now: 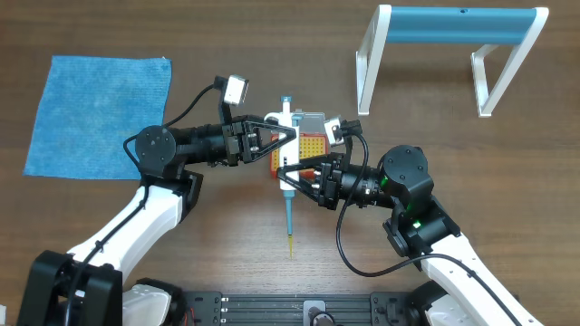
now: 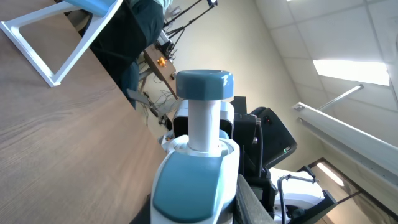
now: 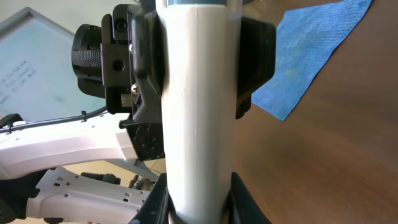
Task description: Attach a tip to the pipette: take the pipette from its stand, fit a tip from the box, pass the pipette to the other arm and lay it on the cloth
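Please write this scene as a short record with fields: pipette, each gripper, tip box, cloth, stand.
pipette: held off the table, yellow tip fitted
left gripper: shut on the pipette near its top
right gripper: shut on the pipette's body, lower down
tip box: on the table, partly hidden by the grippers
cloth: blue, flat, far left, nothing on it
stand: far right, no pipette in it
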